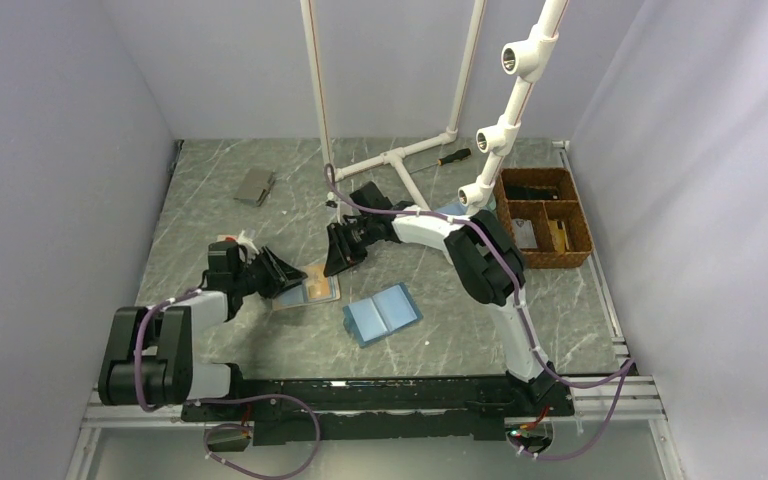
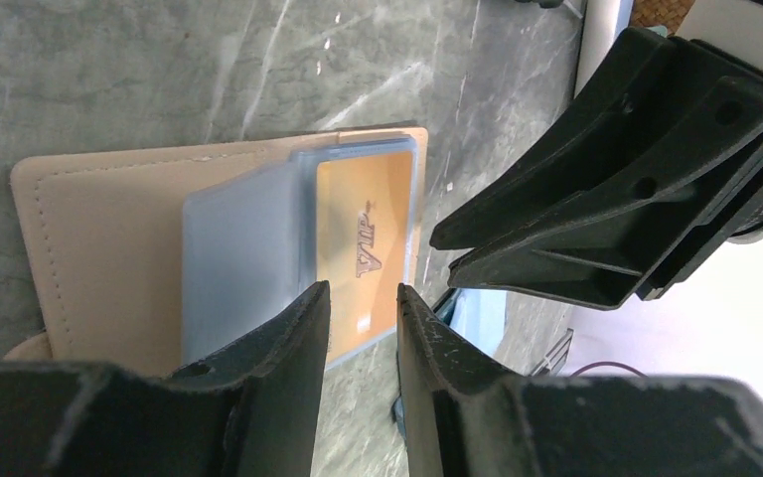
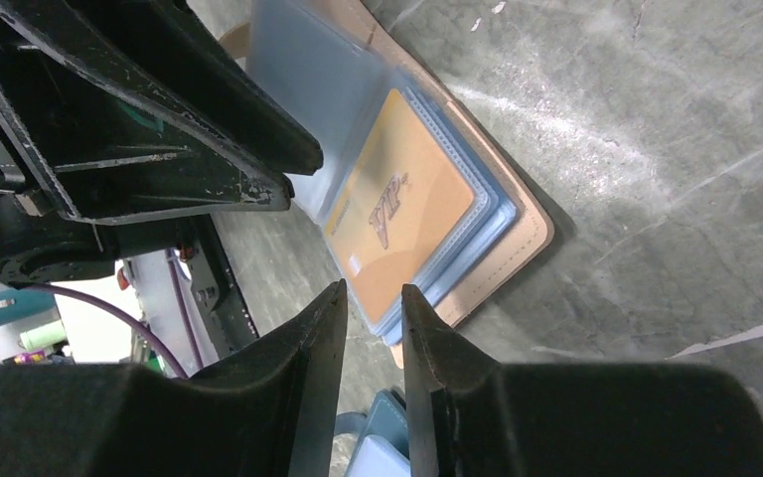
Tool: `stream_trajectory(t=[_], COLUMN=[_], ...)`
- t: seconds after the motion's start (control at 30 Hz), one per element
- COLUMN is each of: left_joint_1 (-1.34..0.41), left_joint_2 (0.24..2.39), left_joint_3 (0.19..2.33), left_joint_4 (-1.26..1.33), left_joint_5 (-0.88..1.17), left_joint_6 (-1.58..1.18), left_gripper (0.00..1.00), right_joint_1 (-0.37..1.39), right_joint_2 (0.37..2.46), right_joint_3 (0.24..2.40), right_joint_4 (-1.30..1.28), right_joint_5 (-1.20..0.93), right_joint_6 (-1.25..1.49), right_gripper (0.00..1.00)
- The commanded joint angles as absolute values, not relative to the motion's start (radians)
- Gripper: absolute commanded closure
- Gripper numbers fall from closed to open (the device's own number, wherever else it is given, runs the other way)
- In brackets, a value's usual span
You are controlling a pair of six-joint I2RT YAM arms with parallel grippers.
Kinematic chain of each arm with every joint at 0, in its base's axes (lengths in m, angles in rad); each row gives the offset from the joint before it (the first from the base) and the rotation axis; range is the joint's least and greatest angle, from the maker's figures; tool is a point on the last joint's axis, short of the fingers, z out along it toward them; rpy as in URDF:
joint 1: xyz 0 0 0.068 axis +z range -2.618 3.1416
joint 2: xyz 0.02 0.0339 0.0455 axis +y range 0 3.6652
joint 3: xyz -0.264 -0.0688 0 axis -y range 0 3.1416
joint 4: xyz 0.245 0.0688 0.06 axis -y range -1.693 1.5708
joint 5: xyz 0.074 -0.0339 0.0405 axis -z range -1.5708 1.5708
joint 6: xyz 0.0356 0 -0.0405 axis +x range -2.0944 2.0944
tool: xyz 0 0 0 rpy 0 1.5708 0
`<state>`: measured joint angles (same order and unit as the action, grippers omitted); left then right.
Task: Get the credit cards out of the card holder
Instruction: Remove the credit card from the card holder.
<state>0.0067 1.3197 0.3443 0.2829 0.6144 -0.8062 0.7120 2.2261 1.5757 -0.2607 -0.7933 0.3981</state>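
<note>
The card holder [image 1: 310, 287] lies open on the grey marble table, tan outside [image 2: 109, 248], with blue-grey sleeves inside. An orange credit card [image 2: 366, 248] marked VIP sits in the top sleeve [image 3: 402, 199]. My left gripper [image 2: 363, 288] hovers over the holder, near the card's left edge [image 1: 285, 275]. Its jaws stand a narrow gap apart with nothing between them. My right gripper [image 3: 373, 286] comes in from the far side [image 1: 338, 255], also narrowly open and empty, its tips near the card's corner. Neither gripper touches the card.
An all light-blue bifold [image 1: 382, 313] lies open just right of the holder. A small grey folded wallet [image 1: 254, 186] sits at the back left. A wicker basket [image 1: 545, 215], a screwdriver [image 1: 450, 157] and a white pipe frame [image 1: 400, 155] stand at the back right.
</note>
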Motion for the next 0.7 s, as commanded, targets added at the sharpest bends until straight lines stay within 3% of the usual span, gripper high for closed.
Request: stream_trajectory(t=[0.0,0.27,0.67], left_joint_1=[0.008,0.008,0.008], left_joint_2=[1.361,1.418,1.479], left_joint_3=[0.372,0.384,0.383], left_joint_4=[0.359,0.347,0.341], left_joint_5=[0.652,0.649,0.65], left_joint_6=[-0.793,-0.787,-0.781], left_gripper=[0.63,0.61,0.6], right_joint_1=[0.709,0.709,0.714], right_joint_2=[2.258,2.28,2.319], right_joint_3=[1.622,1.631,1.654], right_joint_4=[-0.23,-0.235,-0.288], right_joint_5=[-0.832,-0.836,-0.782], right_joint_6=[0.426,0.428,0.408], right_gripper=[0.71,0.71,0.88])
